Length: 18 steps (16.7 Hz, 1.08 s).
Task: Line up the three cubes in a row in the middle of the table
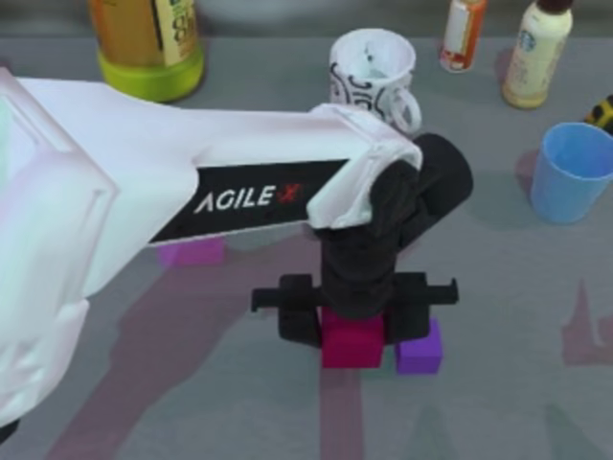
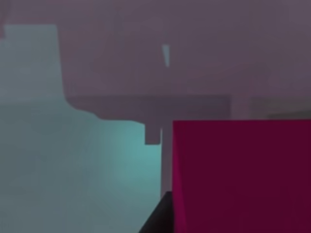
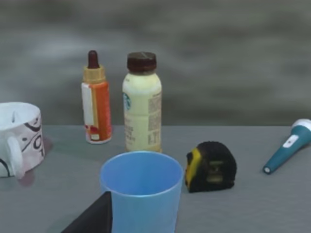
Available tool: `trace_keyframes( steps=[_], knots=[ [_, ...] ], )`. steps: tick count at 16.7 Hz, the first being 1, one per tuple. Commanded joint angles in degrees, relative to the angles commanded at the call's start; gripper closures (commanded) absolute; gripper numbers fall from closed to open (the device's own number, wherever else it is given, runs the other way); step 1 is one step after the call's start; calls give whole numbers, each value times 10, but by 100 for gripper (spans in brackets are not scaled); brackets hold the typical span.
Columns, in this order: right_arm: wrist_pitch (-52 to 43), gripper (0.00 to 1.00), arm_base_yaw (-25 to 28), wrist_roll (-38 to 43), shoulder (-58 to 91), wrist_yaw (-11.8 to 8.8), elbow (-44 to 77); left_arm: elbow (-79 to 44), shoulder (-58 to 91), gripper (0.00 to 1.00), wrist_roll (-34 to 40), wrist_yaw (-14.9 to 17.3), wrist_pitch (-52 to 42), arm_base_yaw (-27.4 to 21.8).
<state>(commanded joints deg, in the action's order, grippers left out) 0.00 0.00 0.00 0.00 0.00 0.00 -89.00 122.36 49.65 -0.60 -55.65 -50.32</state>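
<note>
Top view: the left arm reaches across the grey table (image 1: 498, 402) to the middle, its left gripper (image 1: 351, 321) low over the dark magenta cube (image 1: 351, 343) — fingers straddling it, though whether they press its sides is hidden. A small deep purple cube (image 1: 420, 349) sits just beside it on the right; the pink-violet cube (image 1: 191, 252) peeks from under the arm. Left wrist view: magenta cube face fills one corner, a dark finger (image 2: 158, 218) edge touching it. Right wrist view: blue cup (image 3: 141, 190), patterned mug (image 3: 18, 138), dropper bottle (image 3: 95, 99), cream bottle (image 3: 142, 104), tape measure (image 3: 211, 166) — the right gripper's opening cannot be told.
</note>
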Motion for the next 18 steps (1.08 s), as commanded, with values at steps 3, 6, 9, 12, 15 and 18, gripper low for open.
trace_keyframes(
  steps=[3, 6, 9, 12, 15, 18],
  knots=[
    [0, 0, 0, 0, 0, 0, 0, 12, 6, 100, 0, 0, 15, 0],
    [0, 0, 0, 0, 0, 0, 0, 12, 6, 92, 0, 0, 15, 0],
    [0, 0, 0, 0, 0, 0, 0, 12, 6, 70, 0, 0, 15, 0],
    [0, 0, 0, 0, 0, 0, 0, 12, 6, 47, 0, 0, 15, 0],
    [0, 0, 0, 0, 0, 0, 0, 12, 6, 25, 0, 0, 15, 0],
    [0, 0, 0, 0, 0, 0, 0, 12, 6, 2, 0, 0, 15, 0]
  ],
)
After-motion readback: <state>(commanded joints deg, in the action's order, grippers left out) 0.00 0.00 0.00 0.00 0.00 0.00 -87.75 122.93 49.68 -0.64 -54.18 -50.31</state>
